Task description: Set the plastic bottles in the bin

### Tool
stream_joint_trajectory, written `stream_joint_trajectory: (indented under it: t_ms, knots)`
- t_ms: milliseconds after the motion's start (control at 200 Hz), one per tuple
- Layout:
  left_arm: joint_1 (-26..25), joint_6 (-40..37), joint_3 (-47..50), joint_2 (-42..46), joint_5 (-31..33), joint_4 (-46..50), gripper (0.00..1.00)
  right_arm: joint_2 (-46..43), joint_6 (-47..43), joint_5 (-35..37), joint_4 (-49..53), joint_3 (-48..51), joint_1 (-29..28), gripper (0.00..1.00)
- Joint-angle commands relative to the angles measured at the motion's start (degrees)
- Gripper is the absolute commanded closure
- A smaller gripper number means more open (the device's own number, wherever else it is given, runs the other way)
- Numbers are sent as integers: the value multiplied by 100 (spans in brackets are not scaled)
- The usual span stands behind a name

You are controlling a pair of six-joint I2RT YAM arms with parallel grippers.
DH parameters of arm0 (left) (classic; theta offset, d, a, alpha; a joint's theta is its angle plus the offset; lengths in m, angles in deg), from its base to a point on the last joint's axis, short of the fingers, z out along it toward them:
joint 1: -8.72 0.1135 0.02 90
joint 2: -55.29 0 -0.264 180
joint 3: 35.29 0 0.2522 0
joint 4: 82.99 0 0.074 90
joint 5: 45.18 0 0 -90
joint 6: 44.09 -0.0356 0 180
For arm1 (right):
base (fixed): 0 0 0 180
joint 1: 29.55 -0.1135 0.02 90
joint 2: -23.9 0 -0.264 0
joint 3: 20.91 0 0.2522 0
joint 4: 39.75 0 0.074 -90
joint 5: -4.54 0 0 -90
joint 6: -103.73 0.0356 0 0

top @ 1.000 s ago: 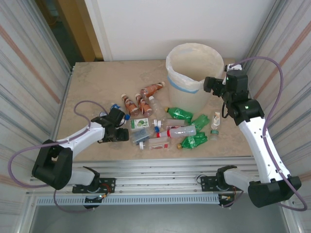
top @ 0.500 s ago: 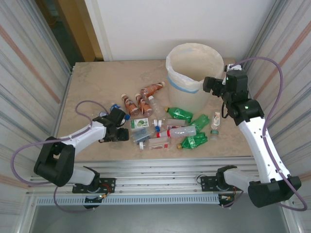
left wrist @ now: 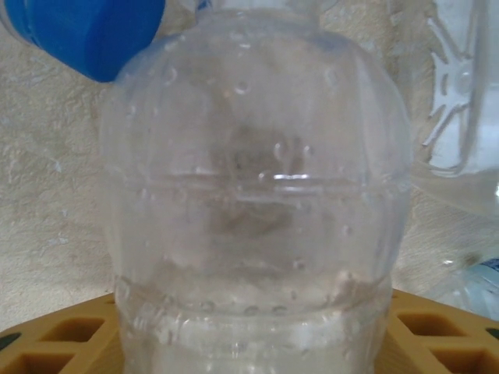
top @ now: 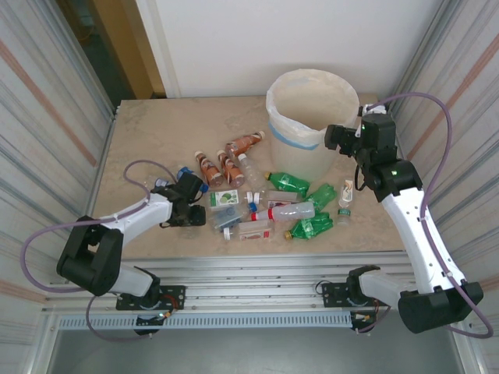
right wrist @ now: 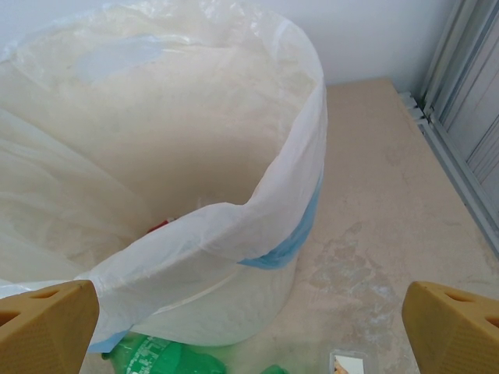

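The bin [top: 309, 160], a round cream-white bucket with a translucent liner bag [right wrist: 234, 222] folded over its rim and a blue tape band [top: 292, 141] below it, stands at the far right of the table [top: 156, 132]. The right gripper [top: 336, 136] hovers just beside the bin's right rim, level with its top, its two fingers spread wide with nothing between them; its wrist camera looks into the pale inside of the bag. Well away from the bin, to its near left, the left gripper [top: 192, 206] is down at the table among the scattered bottles. Its fingers are closing on both sides of a clear bottle [left wrist: 249, 195], not yet pinching it, and the bottle's ribbed body takes up the whole gap. A blue cap [left wrist: 86, 31] lies just past that bottle. Near the bin, on its near side, lie three green bottles [top: 289, 183]. Three brown bottles [top: 226, 164] lie to the bin's left, between it and the left gripper. More clear bottles lie on the bin's near left.
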Motion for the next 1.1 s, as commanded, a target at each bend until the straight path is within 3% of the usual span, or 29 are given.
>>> stream_joint_trajectory:
  t_ms: [0,296,531,626,877,1097]
  knots:
    - [-87,-75,-210,206,85,169,45,-145,108,-44,-144,10,-43,2]
    - [-262,-215,-482,1128,-92,210,46,-297,104,-408,-166,-20,-100,2]
    - [-325,-603,-505,2122,-886,-590,47,-211,263,-2088,-394,-191,-369,1]
    - [-329,-801,-345,2501,-1489,-1405,48,-2,371,-2868,-639,-351,-680,3]
    - [-339,-1101,-270,2840,-2432,-2628,49,1026,212,-3644,-795,-1169,-1889,8]
    - [-364,-1091,-134,2873,-2811,-3219,49,1751,682,-4575,-1519,-1491,-2262,13]
